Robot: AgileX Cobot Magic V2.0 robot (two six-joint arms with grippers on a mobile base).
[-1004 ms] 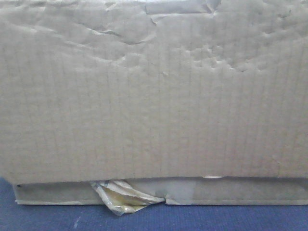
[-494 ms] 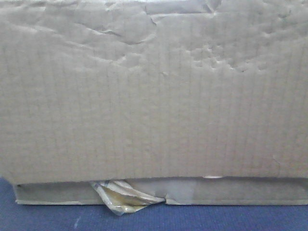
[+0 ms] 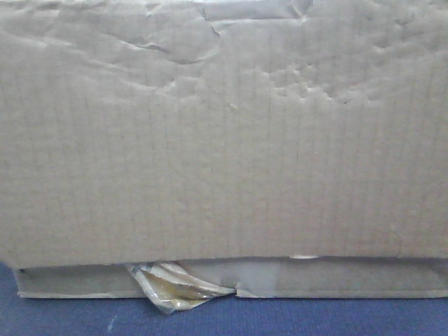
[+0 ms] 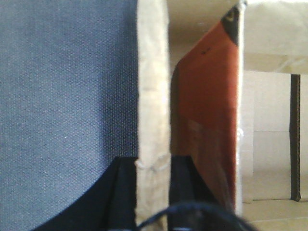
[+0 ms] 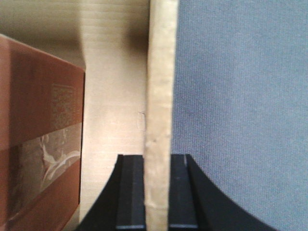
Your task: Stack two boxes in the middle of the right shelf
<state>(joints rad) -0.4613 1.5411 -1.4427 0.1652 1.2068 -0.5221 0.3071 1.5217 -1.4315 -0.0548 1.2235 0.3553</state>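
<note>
front view: a tall brown box (image 3: 224, 133) fills nearly the whole picture, its face creased and dented along the top. it sits on a thin flat box (image 3: 350, 280), of which only a low strip shows under it. a crumpled yellowish tape scrap (image 3: 171, 290) hangs from that strip, left of centre. both boxes rest on a blue surface (image 3: 294, 318).

left wrist view: blue cloth (image 4: 62, 96) fills the left half. right of it a cardboard wall (image 4: 153, 72) runs up the frame edge-on. the left gripper (image 4: 153, 161) is closed on this wall, one black finger (image 4: 126, 178) pressed to each side. right of the wall a red-brown carton (image 4: 204, 120) stands inside pale cardboard.

right wrist view: a red-brown carton (image 5: 38, 134) with a clear tape strip lies at the left, inside pale cardboard. the cardboard wall (image 5: 159, 72) rises at the middle, and the right gripper (image 5: 158, 161) clamps it, its fingers (image 5: 131, 183) touching both faces. blue cloth (image 5: 240, 106) covers the right side.
</note>
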